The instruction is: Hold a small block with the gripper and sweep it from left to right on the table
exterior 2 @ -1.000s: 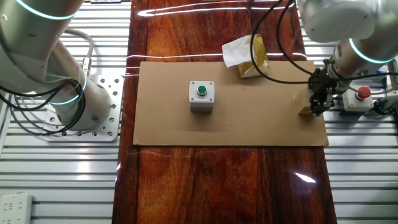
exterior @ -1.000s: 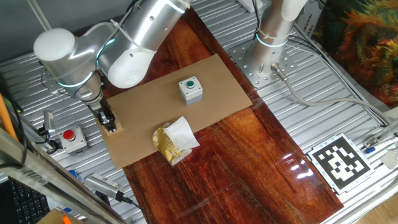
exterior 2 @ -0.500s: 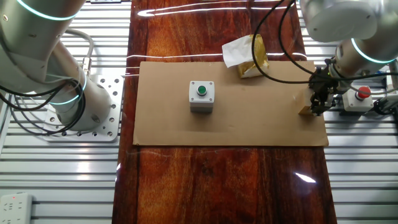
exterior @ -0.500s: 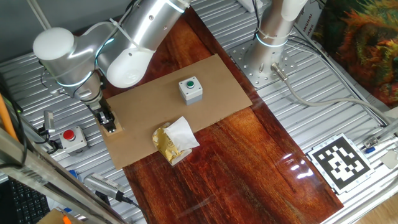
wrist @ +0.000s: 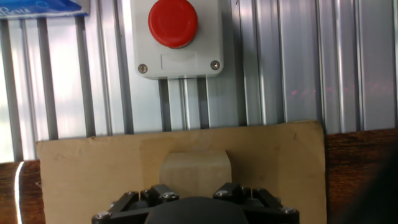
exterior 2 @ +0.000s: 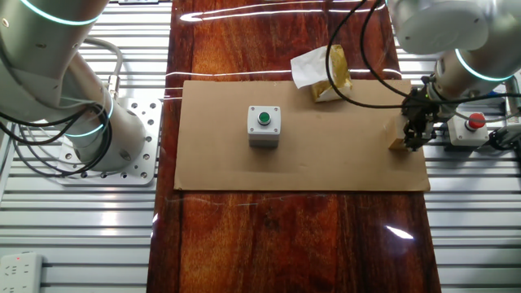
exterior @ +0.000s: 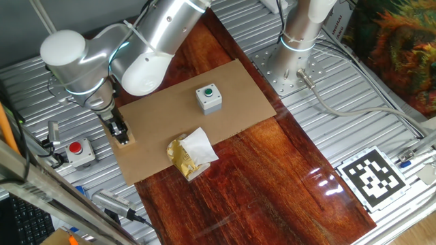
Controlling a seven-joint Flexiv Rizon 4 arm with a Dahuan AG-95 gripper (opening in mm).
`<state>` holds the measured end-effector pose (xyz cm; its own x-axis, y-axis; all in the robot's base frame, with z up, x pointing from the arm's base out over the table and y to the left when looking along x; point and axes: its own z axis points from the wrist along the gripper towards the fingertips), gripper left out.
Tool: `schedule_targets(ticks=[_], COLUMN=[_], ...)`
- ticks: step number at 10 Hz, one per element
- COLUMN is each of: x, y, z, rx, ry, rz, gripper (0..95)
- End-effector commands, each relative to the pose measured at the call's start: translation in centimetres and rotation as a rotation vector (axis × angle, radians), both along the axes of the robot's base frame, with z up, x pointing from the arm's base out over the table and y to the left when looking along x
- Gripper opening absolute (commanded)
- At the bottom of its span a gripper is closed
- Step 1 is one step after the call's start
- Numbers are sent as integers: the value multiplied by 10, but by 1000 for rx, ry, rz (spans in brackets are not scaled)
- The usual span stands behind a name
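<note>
Wood block: the small block point(wrist: 194, 173) is pinched by the gripper point(exterior: 121, 135) at the cardboard sheet's point(exterior 2: 326, 155) 3 o'clock edge in the other fixed view, so it can be pushed along.
Gripper: it is pressed together on the block point(exterior 2: 397, 143) from two sides, low down, so the block sits on the sheet.
Table: the table point(exterior 2: 277, 236) is under the sheet.
Button box: the grey box point(exterior 2: 264, 126) is kept at the sheet's middle, in the sweep's way.
Wrapper: the wrapper point(exterior 2: 323, 72) is left at 12 o'clock.
Red button: the red button point(wrist: 173, 22) is seen at 12 o'clock in the hand view.
</note>
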<state>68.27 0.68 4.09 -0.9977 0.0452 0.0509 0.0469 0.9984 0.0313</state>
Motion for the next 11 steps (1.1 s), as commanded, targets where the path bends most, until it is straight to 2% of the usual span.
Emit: schedule_targets(ticks=[1, 3, 4, 5, 6, 7, 8, 9, 10, 11], x=[-2, -12, -13, -14, -14, -15, -18, -22, -23, -23], y=[0, -2, -1, 3, 6, 9, 8, 7, 6, 6], z=[-1, -9, -9, -8, -9, -9, -10, -11, -9, -7], rx=[3, 4, 14, 8, -14, -38, -33, -26, 31, 79], ry=[14, 2, -21, -35, -38, -4, 0, -9, -26, -17], rz=[-5, -1, -11, -11, -2, 9, 3, 1, -34, -71], gripper=[380, 380, 380, 380, 380, 380, 380, 380, 380, 380])
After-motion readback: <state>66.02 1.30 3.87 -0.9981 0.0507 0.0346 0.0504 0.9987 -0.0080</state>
